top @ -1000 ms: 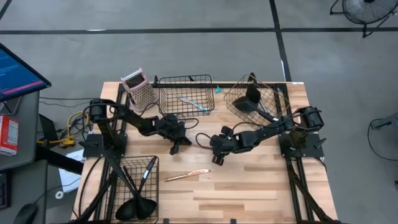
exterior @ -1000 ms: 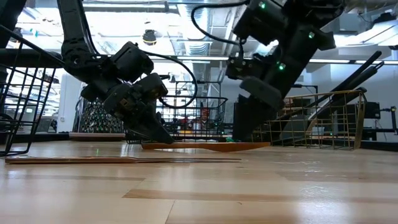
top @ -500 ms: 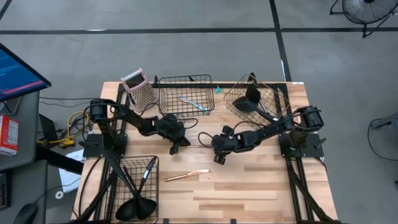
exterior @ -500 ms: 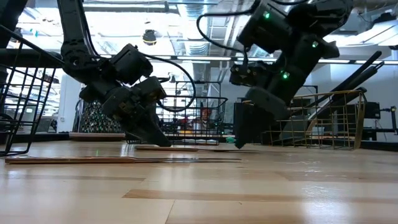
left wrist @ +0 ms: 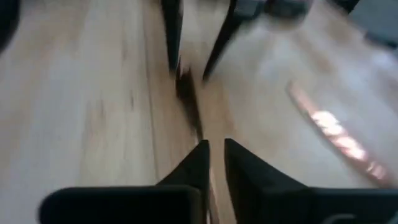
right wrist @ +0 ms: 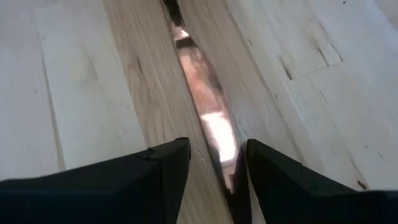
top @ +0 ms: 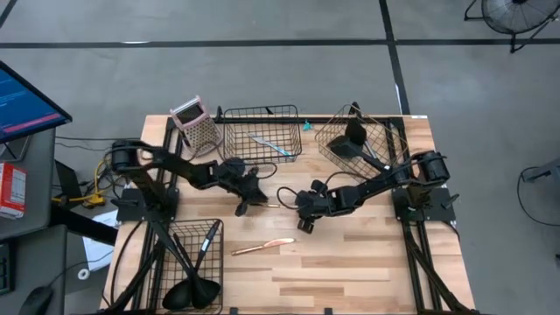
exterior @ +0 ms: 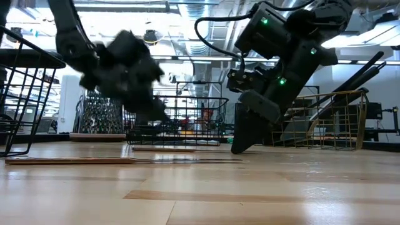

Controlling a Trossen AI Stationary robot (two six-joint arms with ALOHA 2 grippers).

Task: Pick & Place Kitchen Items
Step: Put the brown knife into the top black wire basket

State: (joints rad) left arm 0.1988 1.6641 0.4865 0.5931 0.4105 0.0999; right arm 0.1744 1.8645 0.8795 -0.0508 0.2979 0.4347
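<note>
Right wrist view shows the right hand [right wrist: 211, 165] open astride a slim copper piece [right wrist: 208, 115] lying flat mid-desk [top: 367, 262], so it should press low and close squarely on the thin blade, while the left hand [top: 245, 203], nearly closed, empty, clears away.

Left gripper [exterior: 134, 78] is motion-blurred in the low view, its fingers indistinct; the left wrist view is blurred throughout. A copper piece [right wrist: 208, 112] runs between the right gripper's fingers [right wrist: 163, 165], its near end hidden; contact cannot be told. Utensils [top: 194, 284] in the black basket [top: 173, 232] merge into one dark mass.
</note>
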